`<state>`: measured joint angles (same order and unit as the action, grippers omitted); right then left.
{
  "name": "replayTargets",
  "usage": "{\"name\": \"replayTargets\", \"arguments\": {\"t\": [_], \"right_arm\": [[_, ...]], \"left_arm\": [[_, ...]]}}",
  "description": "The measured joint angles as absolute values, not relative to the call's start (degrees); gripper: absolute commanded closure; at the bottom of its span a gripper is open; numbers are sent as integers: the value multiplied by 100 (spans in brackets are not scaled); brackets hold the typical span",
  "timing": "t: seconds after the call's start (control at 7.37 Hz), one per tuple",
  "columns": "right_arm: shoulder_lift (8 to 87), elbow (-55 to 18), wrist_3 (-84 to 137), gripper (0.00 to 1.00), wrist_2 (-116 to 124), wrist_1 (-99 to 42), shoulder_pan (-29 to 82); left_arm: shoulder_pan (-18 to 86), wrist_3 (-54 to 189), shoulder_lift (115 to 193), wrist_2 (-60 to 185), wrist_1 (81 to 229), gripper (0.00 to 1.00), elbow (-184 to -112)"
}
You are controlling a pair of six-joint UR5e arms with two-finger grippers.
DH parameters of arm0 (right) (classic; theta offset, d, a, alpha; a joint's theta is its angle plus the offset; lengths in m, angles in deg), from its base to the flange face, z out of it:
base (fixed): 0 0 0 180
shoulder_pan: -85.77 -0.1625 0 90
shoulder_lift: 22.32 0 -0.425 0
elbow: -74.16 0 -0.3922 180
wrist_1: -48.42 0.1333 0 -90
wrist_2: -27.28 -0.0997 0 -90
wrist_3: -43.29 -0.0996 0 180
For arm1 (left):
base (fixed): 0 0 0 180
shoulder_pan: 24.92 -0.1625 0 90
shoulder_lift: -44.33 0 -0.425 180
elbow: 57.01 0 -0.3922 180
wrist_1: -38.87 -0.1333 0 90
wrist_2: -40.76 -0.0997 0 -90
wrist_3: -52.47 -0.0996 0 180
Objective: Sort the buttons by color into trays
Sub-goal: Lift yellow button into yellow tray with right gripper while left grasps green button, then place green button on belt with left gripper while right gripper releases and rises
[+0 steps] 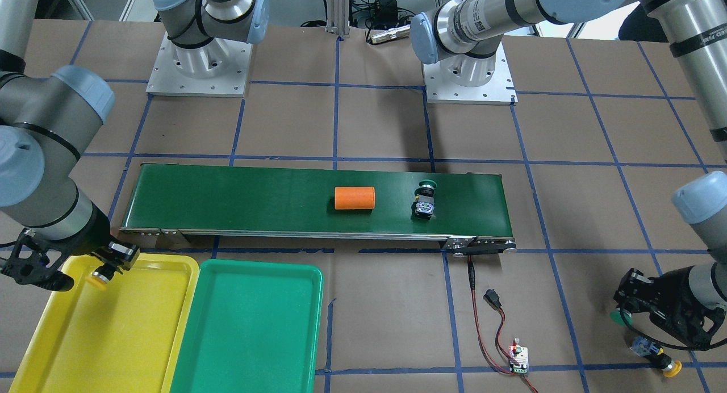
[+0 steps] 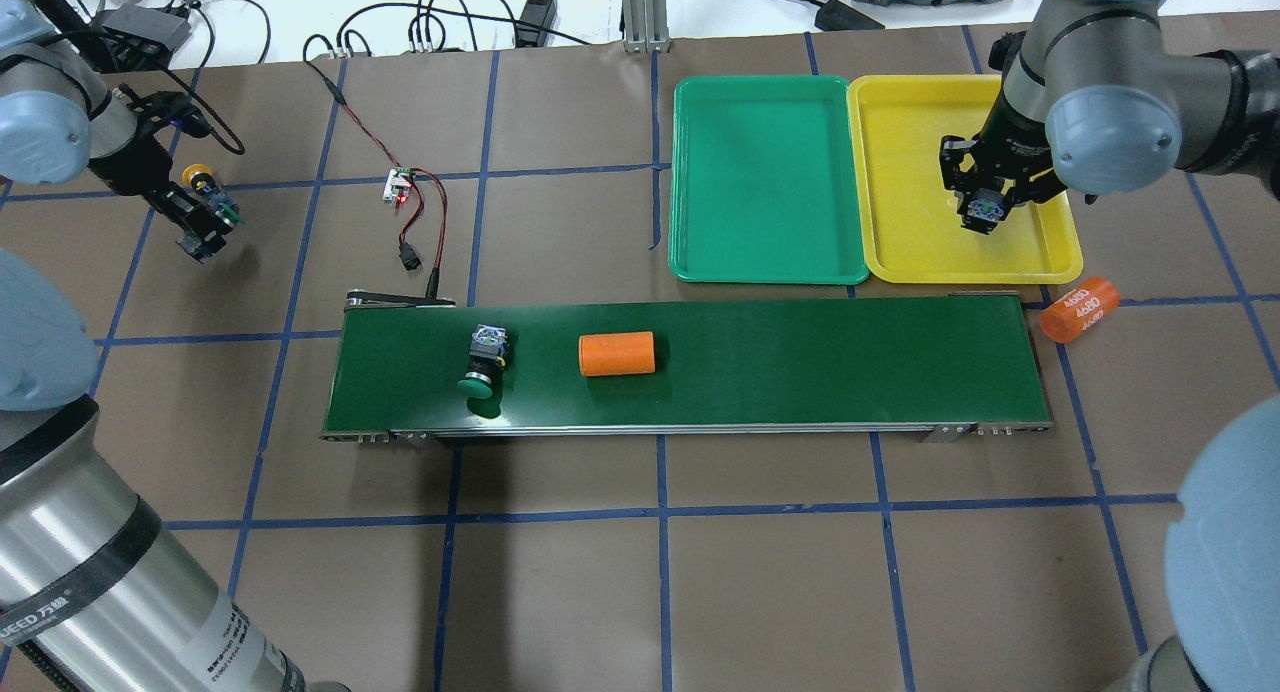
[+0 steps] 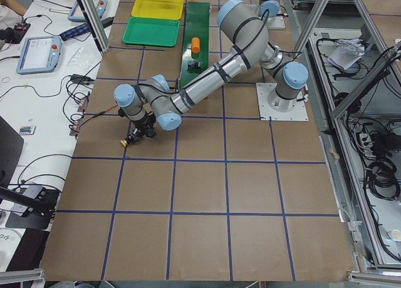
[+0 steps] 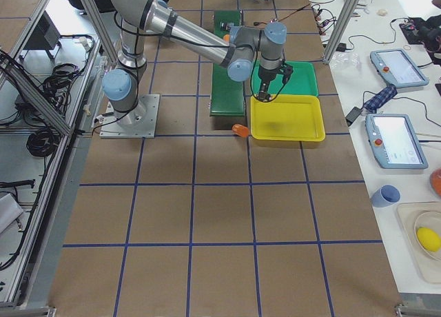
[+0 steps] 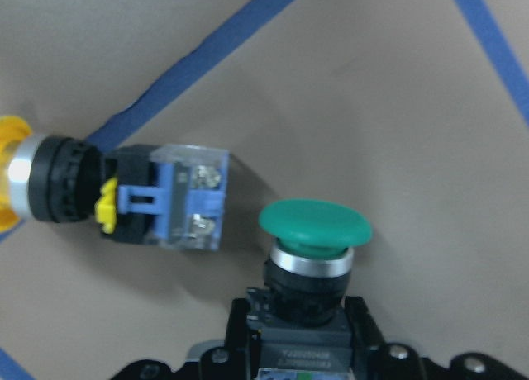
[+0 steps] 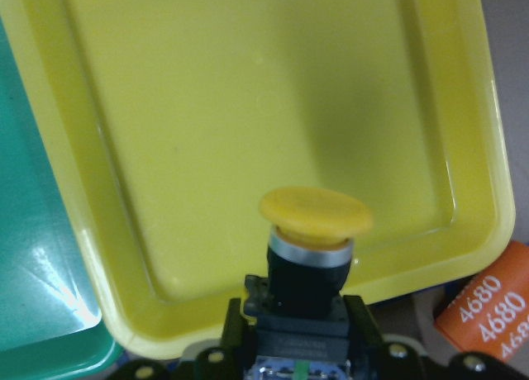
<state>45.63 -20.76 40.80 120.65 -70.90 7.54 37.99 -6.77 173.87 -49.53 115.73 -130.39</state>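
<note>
My right gripper (image 2: 981,212) is shut on a yellow button (image 6: 316,215) and holds it on its side over the yellow tray (image 2: 905,122), near the tray's corner by the belt. The green tray (image 2: 770,172) beside it holds nothing. My left gripper (image 2: 205,227) is shut on a green button (image 5: 314,231) just above the brown table paper at the far left. A second yellow button (image 5: 124,194) lies on its side next to it. A second green button (image 2: 485,362) lies on the conveyor belt (image 2: 800,362).
An orange cylinder (image 2: 616,354) lies on the belt to the right of the green button. Another, marked 4680 (image 2: 1078,309), lies off the belt's end by the yellow tray. A small circuit board with red and black wires (image 2: 402,187) sits near the belt's left end.
</note>
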Motion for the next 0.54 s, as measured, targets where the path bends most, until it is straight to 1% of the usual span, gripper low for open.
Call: {"name": "replayTargets", "arguments": {"t": [0.14,0.27,0.41,0.54], "right_arm": [[4397,-2076,4652,87,12062,-7366,898],[4252,-2076,5057,79,12048,-7522,1034],[4143,-2076,5234,51,12038,-7625,1110],[4035,-2076,5314,13,12046,-7789,1142]], "left_arm": [[4022,-52,17006,-4920,12123,100,-13174],[4322,685,16580,-4898,12496,100,-13462],[4682,1445,16138,-4887,12646,100,-13884],[5041,2115,15689,-4885,12680,100,-14364]]}}
